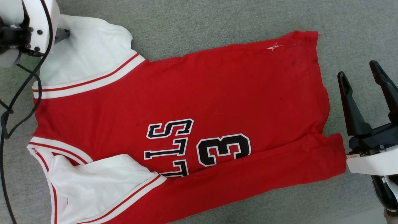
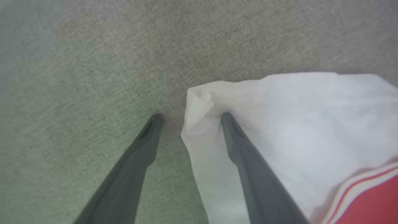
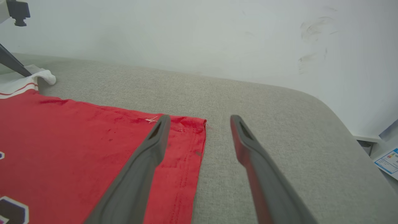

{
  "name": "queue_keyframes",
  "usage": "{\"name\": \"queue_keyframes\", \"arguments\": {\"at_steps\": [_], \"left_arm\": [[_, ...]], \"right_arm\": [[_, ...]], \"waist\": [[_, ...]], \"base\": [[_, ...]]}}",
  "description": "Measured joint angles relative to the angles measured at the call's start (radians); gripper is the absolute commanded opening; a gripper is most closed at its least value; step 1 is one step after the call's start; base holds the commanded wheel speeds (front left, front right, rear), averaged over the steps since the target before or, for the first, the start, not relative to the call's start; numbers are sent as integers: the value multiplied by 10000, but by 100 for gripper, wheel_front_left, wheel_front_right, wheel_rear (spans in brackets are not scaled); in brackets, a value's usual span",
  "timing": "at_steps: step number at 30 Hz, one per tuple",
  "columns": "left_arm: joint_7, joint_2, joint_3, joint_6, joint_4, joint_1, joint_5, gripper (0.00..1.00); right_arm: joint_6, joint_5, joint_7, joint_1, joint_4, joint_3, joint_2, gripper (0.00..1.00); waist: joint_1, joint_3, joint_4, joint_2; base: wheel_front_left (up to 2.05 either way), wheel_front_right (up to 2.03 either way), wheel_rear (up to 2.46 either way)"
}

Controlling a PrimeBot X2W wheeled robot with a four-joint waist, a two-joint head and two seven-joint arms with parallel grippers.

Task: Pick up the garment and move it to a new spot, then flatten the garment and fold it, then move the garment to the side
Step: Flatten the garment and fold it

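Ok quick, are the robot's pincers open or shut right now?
Left pincer: open, empty, astride the white sleeve edge of the garment.
Right pincer: open, empty, beside the hem.

We find bare grey worktop beyond the garment and past its hem, where our right pincer hangs spread. A wall closes the far edge. Black cables loop beside the left sleeve, near our wide-apart left pincer.

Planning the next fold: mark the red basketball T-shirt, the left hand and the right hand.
red basketball T-shirt (image 1: 224, 90): head view, plain red body above the lettering.
left hand (image 2: 191, 115): left wrist view, midway between fingertips.
right hand (image 1: 357, 69): head view, midway between fingertips.
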Motion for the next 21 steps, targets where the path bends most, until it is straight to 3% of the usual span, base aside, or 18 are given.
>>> {"name": "queue_keyframes", "arguments": {"at_steps": [1,2,3,9,14,18,21], "left_arm": [[-4,10,-10,-13,10,52,-25,100],[-38,6,-2,-38,23,103,-65,59],[-98,-19,12,-46,40,151,-115,3],[-644,-343,-115,-328,140,524,-128,0],[-1248,-514,-205,-648,171,686,-94,0],[-1762,-729,-343,-886,-125,780,-59,0],[-1981,-765,-512,-1011,-464,888,-35,0]], "right_arm": [[0,-2,-17,-1,59,25,2,100],[0,-2,-29,-1,123,36,0,100],[0,0,-50,-2,180,35,-8,100],[0,8,13,-302,546,-165,-360,100],[0,44,328,-1128,575,-213,-1149,100],[0,430,1292,-2047,813,184,-2159,100],[0,1076,2663,-2890,1229,924,-2955,100]], "waist": [[0,21,-21,0],[0,23,-32,0],[0,2,-30,0],[0,-416,126,0],[0,-997,355,0],[0,-1416,652,0],[0,-1665,895,0]], "base": [[0,0,0],[0,0,0],[0,0,0],[0,0,0],[0,0,0],[0,0,0],[0,0,0]]}}
